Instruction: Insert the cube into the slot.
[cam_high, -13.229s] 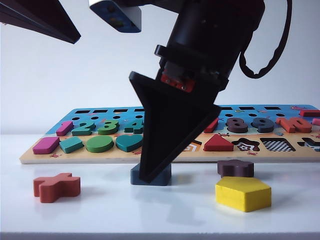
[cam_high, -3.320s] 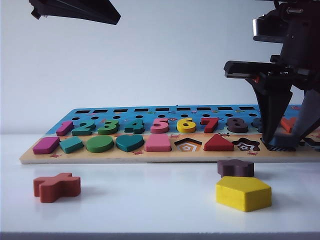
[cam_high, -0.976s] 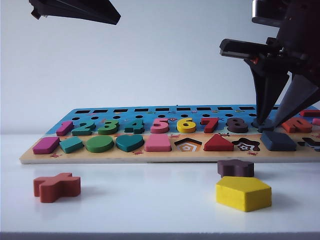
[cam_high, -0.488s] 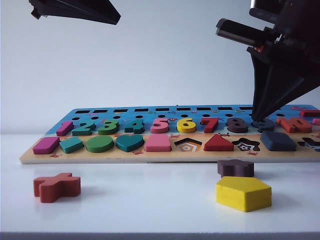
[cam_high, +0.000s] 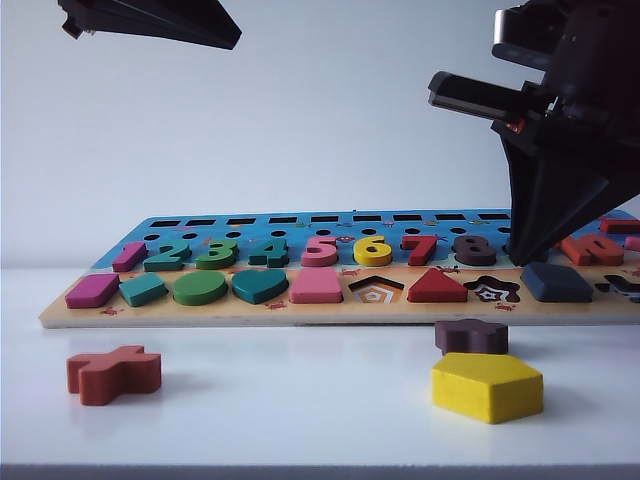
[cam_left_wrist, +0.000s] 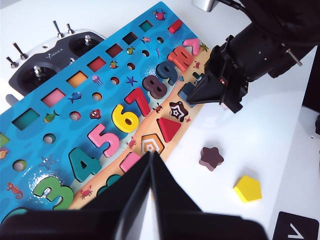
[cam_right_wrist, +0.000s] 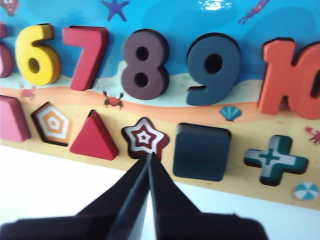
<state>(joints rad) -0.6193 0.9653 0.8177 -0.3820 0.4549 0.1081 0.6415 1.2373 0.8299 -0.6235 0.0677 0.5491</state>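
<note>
The dark navy cube (cam_high: 556, 283) lies tilted on its square slot on the wooden puzzle board (cam_high: 300, 312), between the star cut-out (cam_high: 491, 290) and the cross cut-out; it covers the slot's base. In the right wrist view the cube (cam_right_wrist: 201, 151) sits a little tilted, apart from my right gripper (cam_right_wrist: 149, 156). My right gripper (cam_high: 520, 262) hangs just above the board, left of the cube, shut and holding nothing. My left gripper (cam_left_wrist: 150, 155) is shut and empty, high over the board's near edge, at the upper left of the exterior view (cam_high: 238, 42).
On the white table in front of the board lie a dark brown star piece (cam_high: 471, 336), a yellow pentagon piece (cam_high: 487, 386) and a red-brown cross piece (cam_high: 113, 373). The pentagon cut-out (cam_high: 376, 291) stands open. A radio controller (cam_left_wrist: 45, 60) lies behind the board.
My right gripper's fingers, spread apart a second ago, have come together with nothing between them. The cube has stayed on the slot. The left arm has moved a little.
</note>
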